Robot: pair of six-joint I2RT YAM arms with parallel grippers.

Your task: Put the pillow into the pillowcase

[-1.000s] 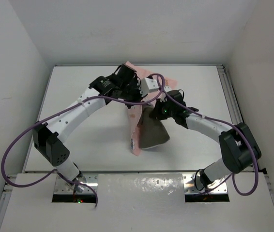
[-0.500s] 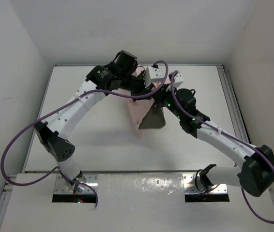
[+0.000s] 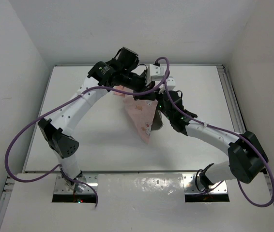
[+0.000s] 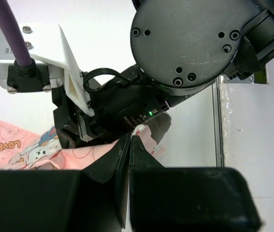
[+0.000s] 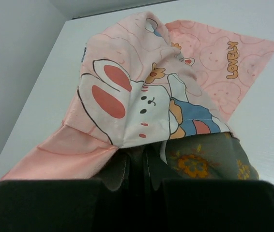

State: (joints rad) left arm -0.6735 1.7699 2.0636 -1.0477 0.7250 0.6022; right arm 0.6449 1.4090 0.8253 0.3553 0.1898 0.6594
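The pink rabbit-print pillowcase (image 3: 142,115) hangs lifted above the table between both arms. My left gripper (image 3: 138,92) is shut on its upper edge, seen in the left wrist view as pink cloth (image 4: 144,134) pinched at the fingertips (image 4: 130,137). My right gripper (image 3: 160,104) is shut on another part of the opening, the fabric (image 5: 137,87) draping over its tips (image 5: 144,151). The olive-brown pillow (image 5: 209,162) with orange dots sits inside under the cloth. From above only a dark sliver of the pillow (image 3: 157,122) shows at the right edge.
The white table (image 3: 88,130) is enclosed by white walls on three sides, with a metal rail (image 3: 226,94) along its right edge. Purple cables loop from both arms over the work area. The right arm's wrist (image 4: 190,43) fills the top of the left wrist view.
Both grippers have lifted and shifted the pillowcase toward the far side. The cloth now covers most of the pillow, which showed widely below it a second ago.
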